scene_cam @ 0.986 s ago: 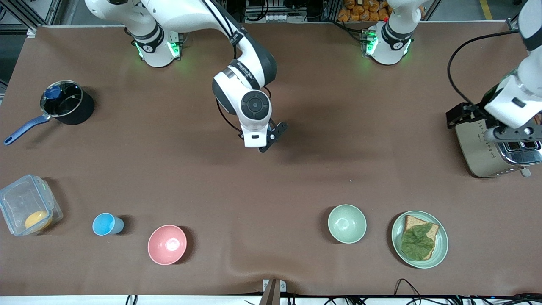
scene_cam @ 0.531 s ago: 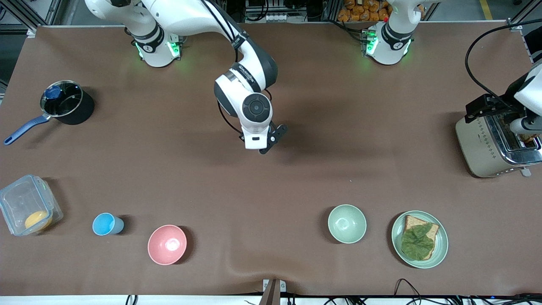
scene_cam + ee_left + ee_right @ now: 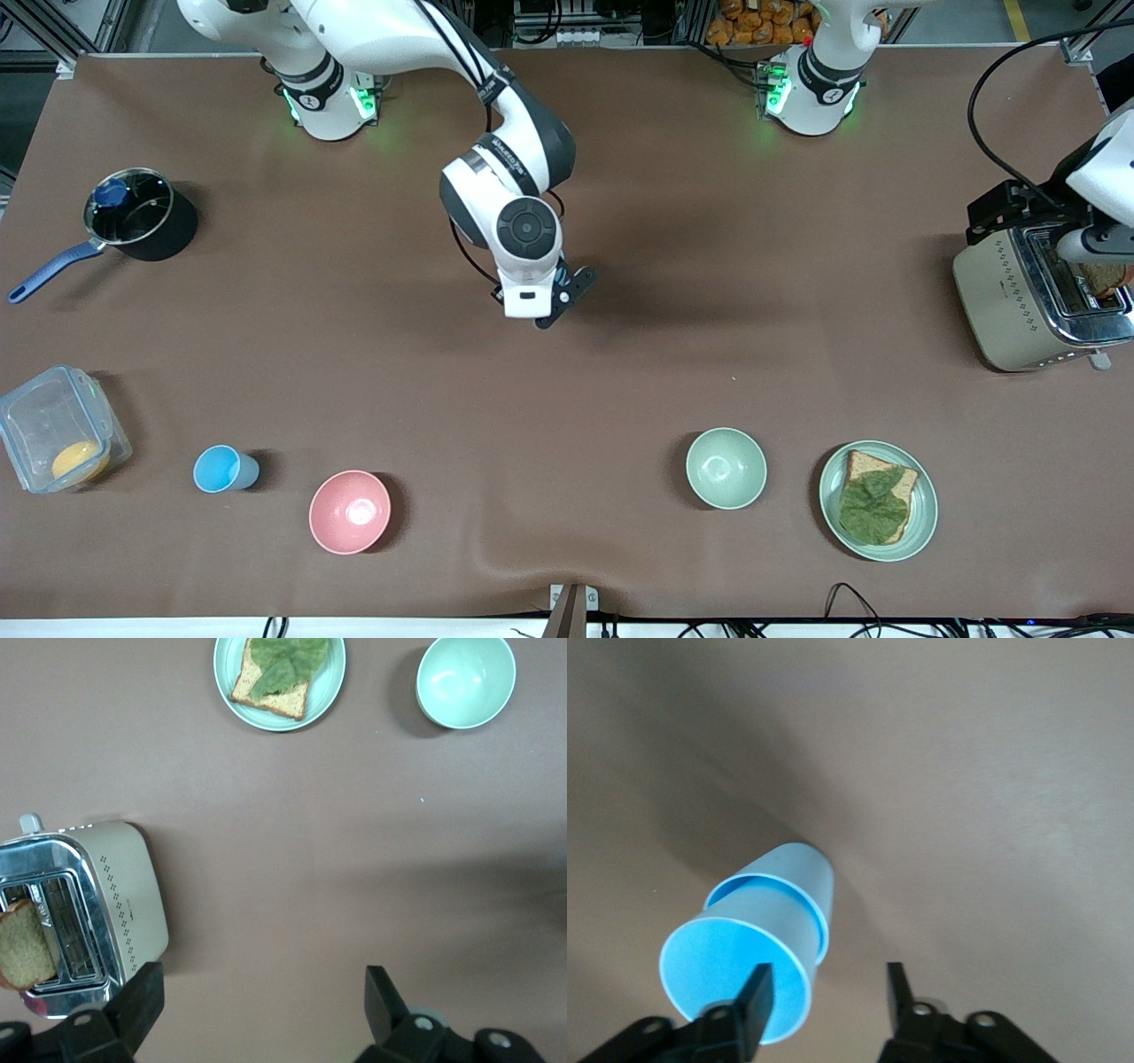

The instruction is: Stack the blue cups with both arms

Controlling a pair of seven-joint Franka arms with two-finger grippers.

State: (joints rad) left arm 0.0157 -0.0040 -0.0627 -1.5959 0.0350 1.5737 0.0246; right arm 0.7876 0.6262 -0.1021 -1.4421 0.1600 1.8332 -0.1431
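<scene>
Front view: 1 blue cup (image 3: 225,469) stands near the table's (image 3: 620,381) front edge beside the pink bowl (image 3: 349,511), bare cloth between them.

Left wrist view: the left gripper (image 3: 259,1010) hangs spread beside the toaster (image 3: 81,904).

Right wrist view: the right gripper (image 3: 824,997) is spread over 2 nested cups (image 3: 757,935).

The brown bench (image 3: 620,390) carries a black saucepan (image 3: 142,215), a clear lidded box (image 3: 58,430), 1 blue cup (image 3: 223,469), a pink bowl (image 3: 350,511), a pale green bowl (image 3: 726,468), a green plate (image 3: 923,496) (with bread), a toaster (image 3: 1019,301) and 2 nested blue cups (image 3: 757,939).
</scene>
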